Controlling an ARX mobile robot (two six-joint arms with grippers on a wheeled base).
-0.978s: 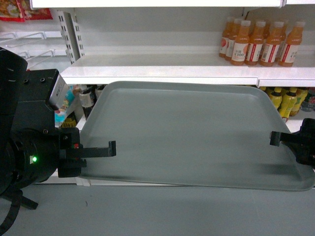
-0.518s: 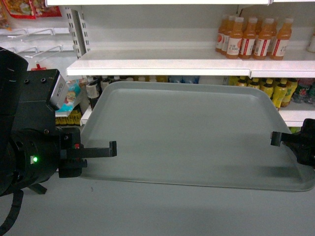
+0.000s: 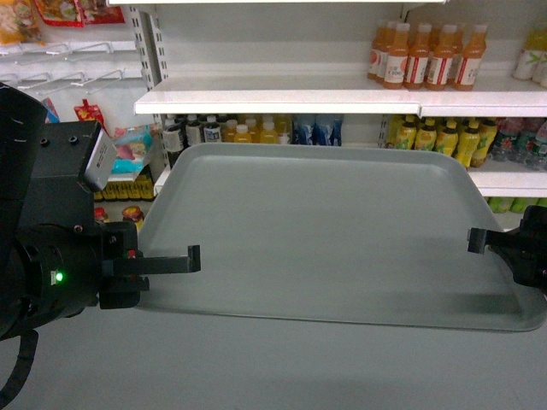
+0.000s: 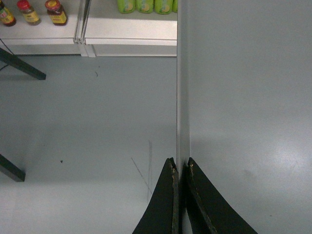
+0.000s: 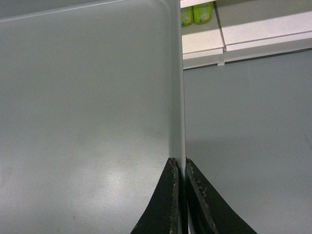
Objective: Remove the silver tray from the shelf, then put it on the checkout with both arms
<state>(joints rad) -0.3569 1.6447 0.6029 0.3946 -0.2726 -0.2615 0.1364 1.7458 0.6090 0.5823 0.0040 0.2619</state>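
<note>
White glossy shelf boards (image 3: 282,101) with orange bottles now sit farther back in head view than a second ago; matte grey-green flat tray (image 3: 338,231) hangs clear, carried off. Left wrist: left gripper (image 4: 179,168) pinches left rim. Right wrist: right gripper (image 5: 178,165) pinches right rim. Checkout unseen.

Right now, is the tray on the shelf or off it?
Off: the silver tray hangs before the shelf, rims pinched by left hand and right hand.
</note>
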